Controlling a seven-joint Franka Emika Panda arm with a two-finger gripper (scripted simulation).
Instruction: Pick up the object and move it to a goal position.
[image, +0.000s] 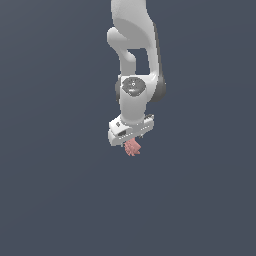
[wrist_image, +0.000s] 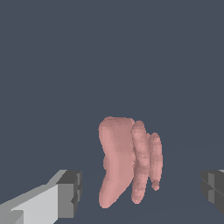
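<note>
claw (wrist_image: 138, 192): the wrist view has the two dark finger pads (wrist_image: 70, 192) spread wide, with clear gaps on both sides of the pink chunk, so it's apart and clamped on nothing.

object (wrist_image: 127, 162): the salmon-pink knobbly lump sits below the pads, touching neither. In the exterior view it pokes out just under the white claw (image: 131, 141). Honestly can't tell whether it's resting on the surface or not, the ground is one flat colour with no shadow to go by.

step in hand: looks to me like the lowering, before the grasp. You're lined up above it already, so go down further, then close.

how to do it well: the lump is ridged and uneven, so I'd guess the pads meet it on bumps rather than flats. Close slowly and keep it centred so it doesn't twist out. Lift only once both pads bite.

arm (image: 135, 60): hangs straight down over the object, wrist vertical.

surroundings: plain dark grey-blue everywhere, no other items in either view.

in the way: nothing I can see.

goal: no marker shows in either view, so you can't judge the travel from here.
</note>
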